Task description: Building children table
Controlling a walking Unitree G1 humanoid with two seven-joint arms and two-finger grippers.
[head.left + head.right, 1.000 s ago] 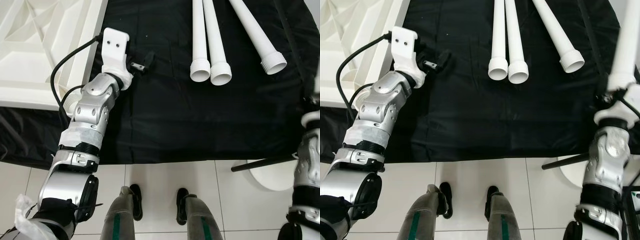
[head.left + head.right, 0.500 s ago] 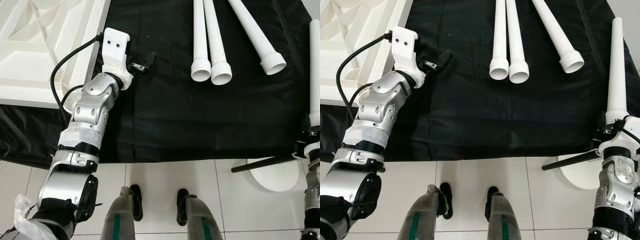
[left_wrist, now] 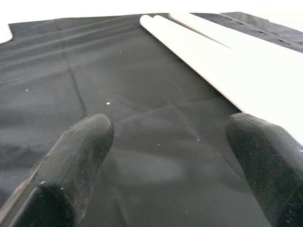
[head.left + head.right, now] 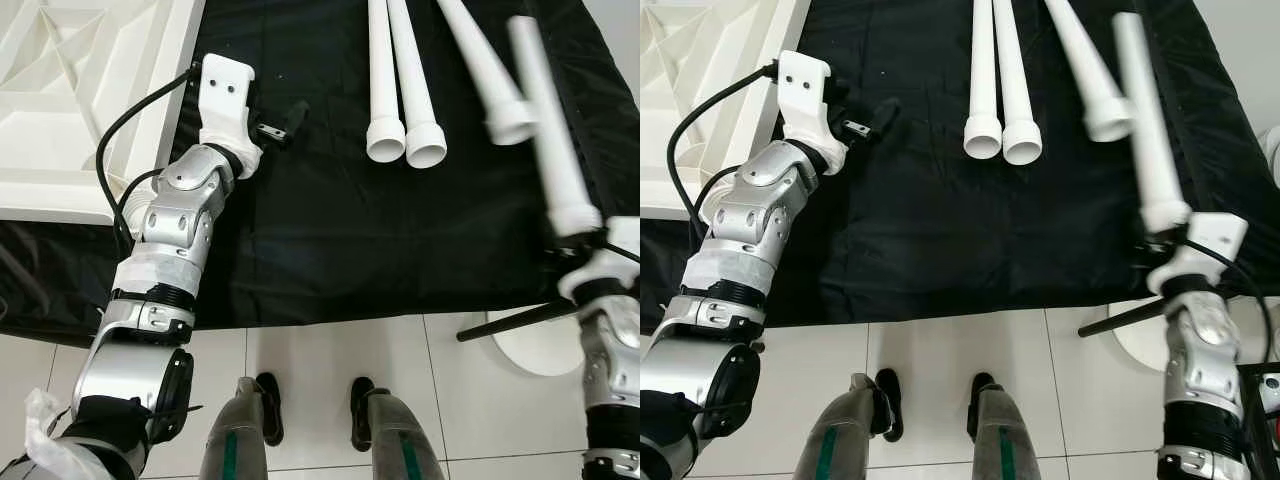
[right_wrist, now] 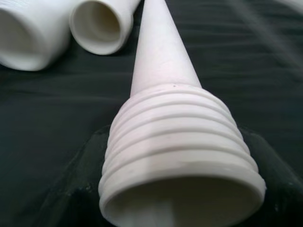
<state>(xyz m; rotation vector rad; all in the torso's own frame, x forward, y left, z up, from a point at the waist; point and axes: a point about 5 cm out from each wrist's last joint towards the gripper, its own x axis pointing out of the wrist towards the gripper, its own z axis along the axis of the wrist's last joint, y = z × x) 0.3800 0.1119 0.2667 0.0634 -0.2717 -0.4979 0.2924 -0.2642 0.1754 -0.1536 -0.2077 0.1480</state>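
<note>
Since the earlier frame, your right gripper (image 4: 1167,240) has swung its white table leg (image 4: 1145,130) leftward over the black cloth (image 4: 940,230); it now lies against the nearest of three loose legs (image 4: 1002,80) lying at the far side. You hold it clamped at its threaded end (image 5: 180,156). Your left gripper (image 3: 175,156) rests spread apart on the cloth, beside the white tabletop (image 4: 70,100) at left. Keep the threads square to the tabletop's socket and the grip firm while you carry the leg across.
</note>
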